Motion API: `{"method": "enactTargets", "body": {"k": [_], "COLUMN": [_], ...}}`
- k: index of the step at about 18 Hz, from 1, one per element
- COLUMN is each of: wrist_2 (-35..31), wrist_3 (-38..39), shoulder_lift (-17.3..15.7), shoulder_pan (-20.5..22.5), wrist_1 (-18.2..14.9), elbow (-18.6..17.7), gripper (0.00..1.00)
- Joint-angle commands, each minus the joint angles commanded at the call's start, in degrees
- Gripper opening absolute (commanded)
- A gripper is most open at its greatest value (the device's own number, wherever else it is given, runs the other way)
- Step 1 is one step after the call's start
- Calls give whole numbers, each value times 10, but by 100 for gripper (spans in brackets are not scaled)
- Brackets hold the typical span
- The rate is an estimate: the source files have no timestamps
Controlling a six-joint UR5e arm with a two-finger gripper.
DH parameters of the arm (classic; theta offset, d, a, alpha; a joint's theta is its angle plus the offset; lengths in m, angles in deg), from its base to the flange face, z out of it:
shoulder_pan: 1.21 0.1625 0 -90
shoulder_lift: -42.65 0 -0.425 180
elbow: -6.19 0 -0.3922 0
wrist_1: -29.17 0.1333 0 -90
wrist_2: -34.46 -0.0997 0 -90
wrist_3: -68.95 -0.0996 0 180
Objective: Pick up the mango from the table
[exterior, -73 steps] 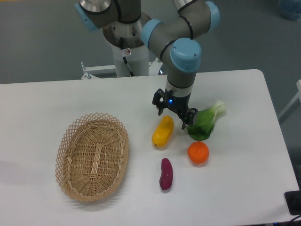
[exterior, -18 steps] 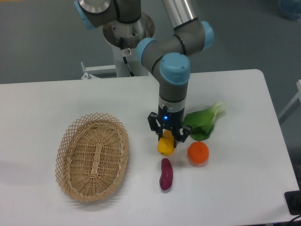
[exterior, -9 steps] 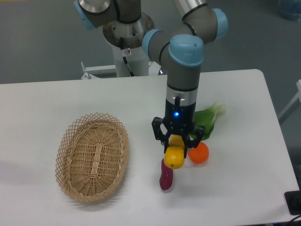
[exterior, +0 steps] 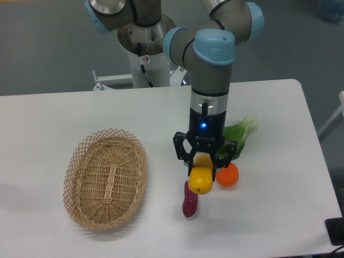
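Note:
The mango [exterior: 200, 179] is a smooth yellow oblong fruit. It hangs in my gripper [exterior: 203, 166], clear of the white table [exterior: 279, 215]. The gripper points down at a slant and its black fingers [exterior: 186, 157] are closed on the mango's upper part. The mango's lower end overlaps the top of the purple sweet potato [exterior: 189, 202] in this view.
A round orange fruit [exterior: 228, 175] lies just right of the gripper. A green leafy vegetable [exterior: 237, 138] lies behind it. An oval wicker basket [exterior: 106, 178] stands at the left. The robot base [exterior: 144, 51] is at the back edge.
The gripper came down over the mango, closed on it and lifted it off the table, shifting slightly right and toward the camera. In the last half second it hardly moved.

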Motion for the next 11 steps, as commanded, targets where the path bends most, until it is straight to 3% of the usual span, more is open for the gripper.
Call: {"method": "enactTargets", "body": {"k": [11], "wrist_2": [-3], "wrist_3": [-2], "shoulder_lift": [-3], "shoulder_pan": [-1], "wrist_1": [0], "elbow": [-2], "gripper": [44]}}
